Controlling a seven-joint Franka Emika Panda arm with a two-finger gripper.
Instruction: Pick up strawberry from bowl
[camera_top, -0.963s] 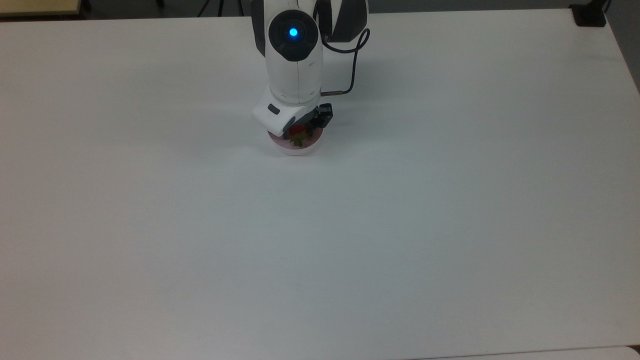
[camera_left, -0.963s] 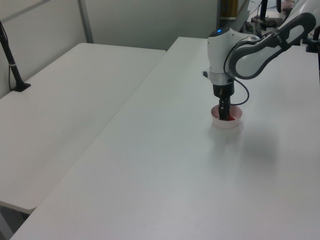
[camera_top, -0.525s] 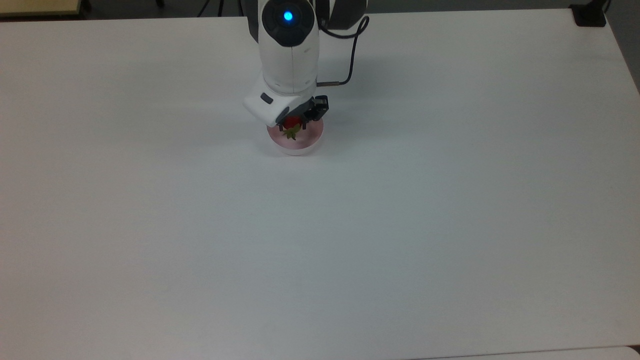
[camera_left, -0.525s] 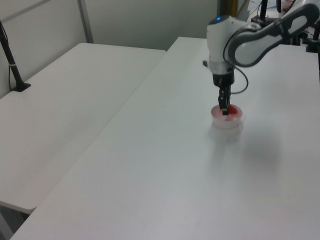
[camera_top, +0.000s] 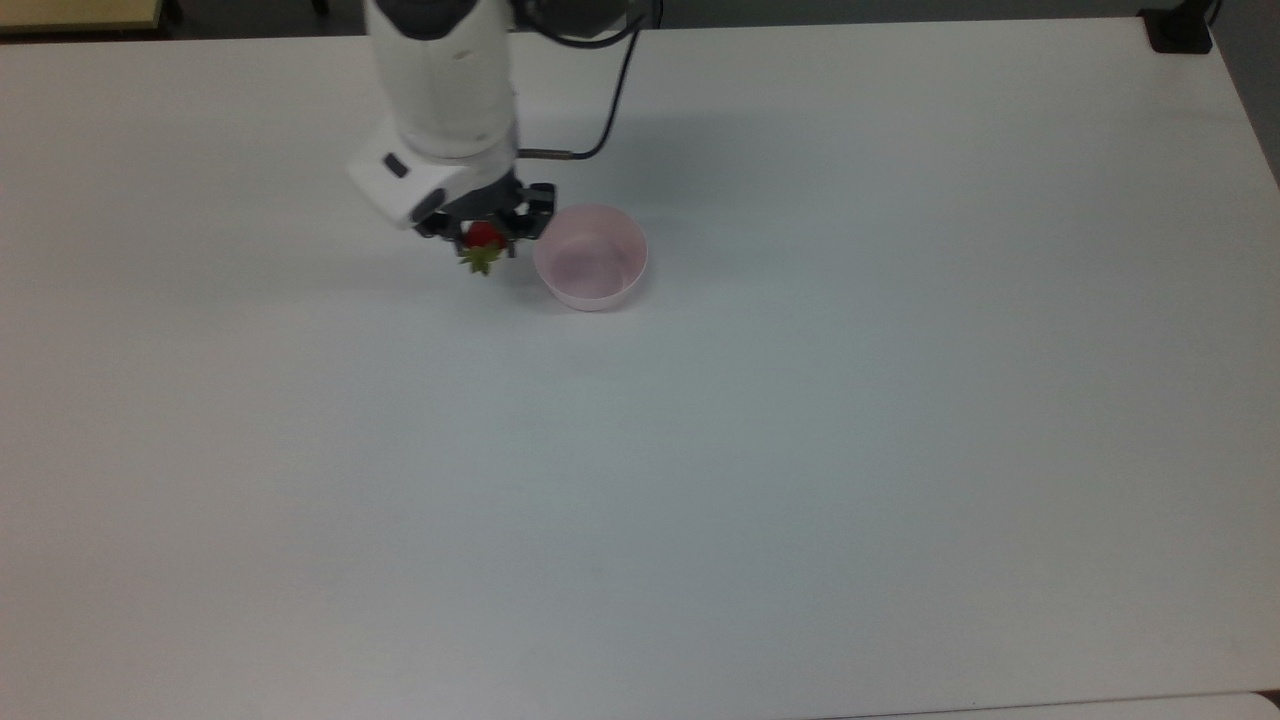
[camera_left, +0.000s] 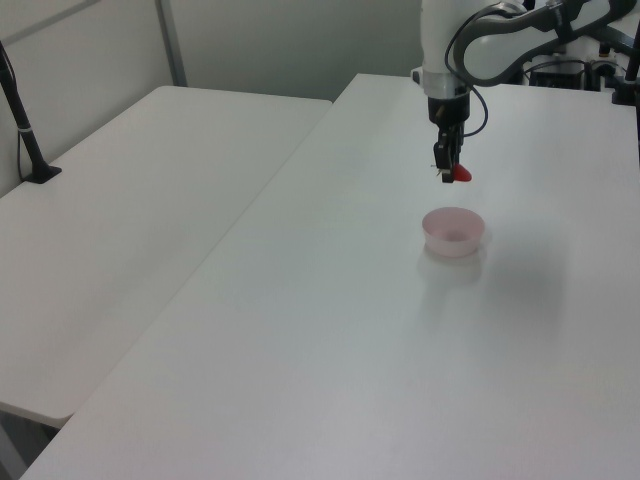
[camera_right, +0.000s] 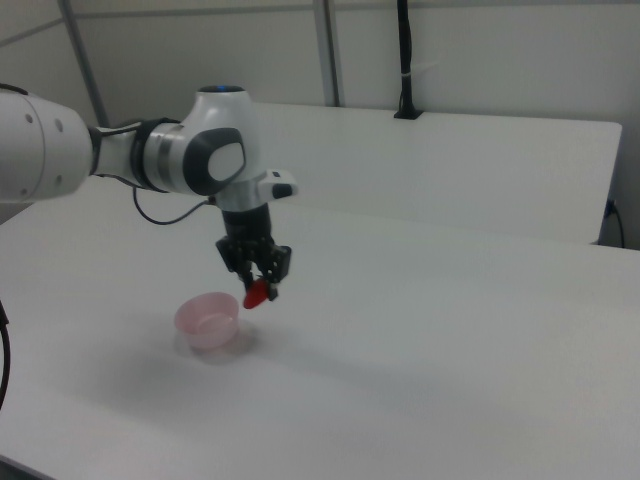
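My gripper (camera_top: 482, 240) (camera_left: 450, 172) (camera_right: 262, 285) is shut on the strawberry (camera_top: 484, 240) (camera_left: 460, 173) (camera_right: 257, 293), a small red fruit with a green cap, and holds it in the air. The pale pink bowl (camera_top: 591, 257) (camera_left: 454, 231) (camera_right: 208, 320) stands on the white table with nothing in it. In the top view the strawberry hangs just left of the bowl's rim; in the left view it is well above the bowl; in the right view it is up and to the right of the bowl.
The white table (camera_top: 700, 450) stretches wide around the bowl. A second white table (camera_left: 130, 220) (camera_right: 480, 170) adjoins it. A black clamp post (camera_left: 25, 130) (camera_right: 405, 60) stands at that table's far edge, and a black mount (camera_top: 1178, 30) sits at the top view's upper right corner.
The gripper has risen out of the bowl with the strawberry and moved toward the top view's left. The bowl has stayed in place and now holds nothing.
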